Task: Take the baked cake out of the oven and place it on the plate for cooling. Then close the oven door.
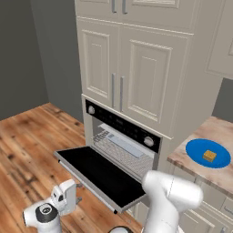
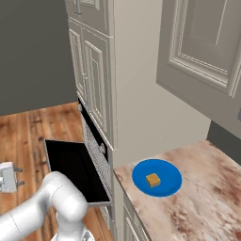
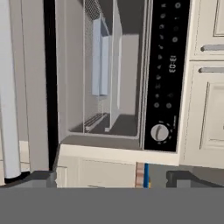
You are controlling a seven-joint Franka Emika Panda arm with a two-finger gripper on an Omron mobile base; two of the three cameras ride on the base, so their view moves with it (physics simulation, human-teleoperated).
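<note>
On the counter (image 1: 207, 175) at right, the baked cake (image 1: 209, 155) sits on the plate (image 1: 208, 153), roughly at its middle, small orange-tan cube on the flat blue disc. Same pair in the right base view: cake (image 2: 153, 180) on plate (image 2: 156, 177), plate lying flat near the counter's (image 2: 197, 197) left edge, just right of the oven column.

Oven (image 1: 123, 141) is to the left of the counter, under the cream cabinets (image 1: 123, 68). Oven door (image 1: 101, 174) hangs partly open, outer edge tilted up above level, black glass face up, sticking out toward the near side over the wood floor (image 1: 27, 141). Door's bar handle (image 1: 84, 184) runs along its near edge. Wire rack (image 1: 122, 152) inside with a grey baking tray (image 1: 124, 144) on it. Control strip above the cavity, one silver knob (image 1: 91, 109) at far left, another (image 1: 149, 141) at right.

Gripper (image 1: 68, 195) is low at near left, in front of the open door and slightly above the level of its outer edge, not touching it, well apart from the plate. Jaws spread wide, nothing between them. In the hand view the finger tips (image 3: 41, 177) frame the rolled oven cavity (image 3: 100, 70), with the tray (image 3: 100, 59), the control strip and a knob (image 3: 160, 131); the door handle (image 3: 9, 87) runs as a pale bar along the left edge.
</note>
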